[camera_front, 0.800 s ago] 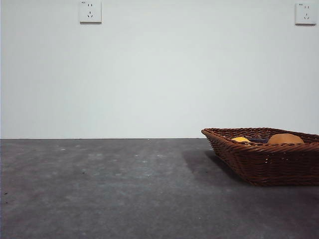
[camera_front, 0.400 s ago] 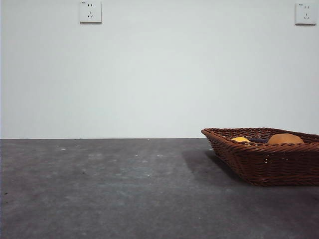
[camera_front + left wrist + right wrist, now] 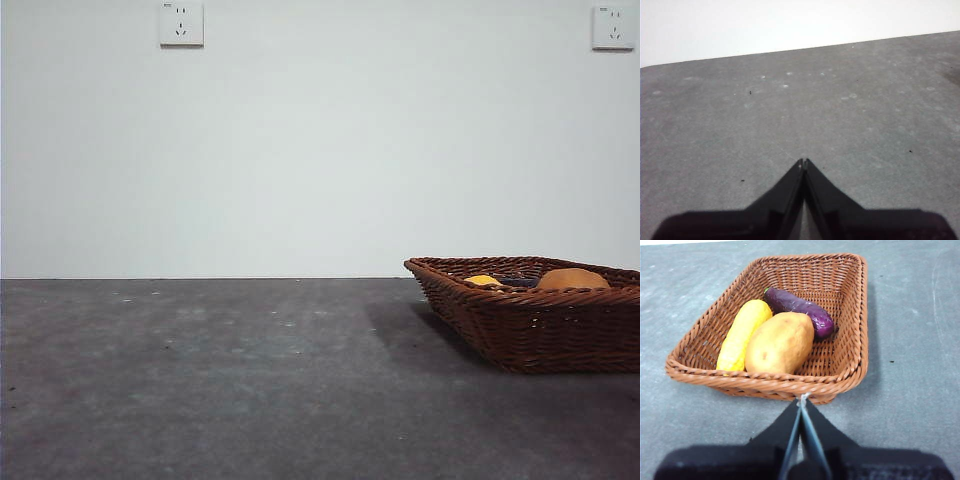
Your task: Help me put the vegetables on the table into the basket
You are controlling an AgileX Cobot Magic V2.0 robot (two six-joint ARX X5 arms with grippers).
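The brown wicker basket (image 3: 540, 330) (image 3: 840, 295) stands on the dark grey table (image 3: 220, 380) at the right. Inside it lie all three vegetables side by side: the yellow corn cob (image 3: 742, 332) (image 3: 483, 281), the orange-brown tuber (image 3: 780, 342) (image 3: 572, 279) and the purple eggplant (image 3: 799, 310). My right gripper (image 3: 802, 401) is shut and empty, hanging just outside the basket's near rim. My left gripper (image 3: 803, 162) is shut and empty over bare table, away from the basket. In the front view neither gripper shows.
A white wall with two sockets (image 3: 181, 23) (image 3: 612, 27) stands behind the table's far edge. Bare grey table surface (image 3: 790, 110) stretches to the left of the basket.
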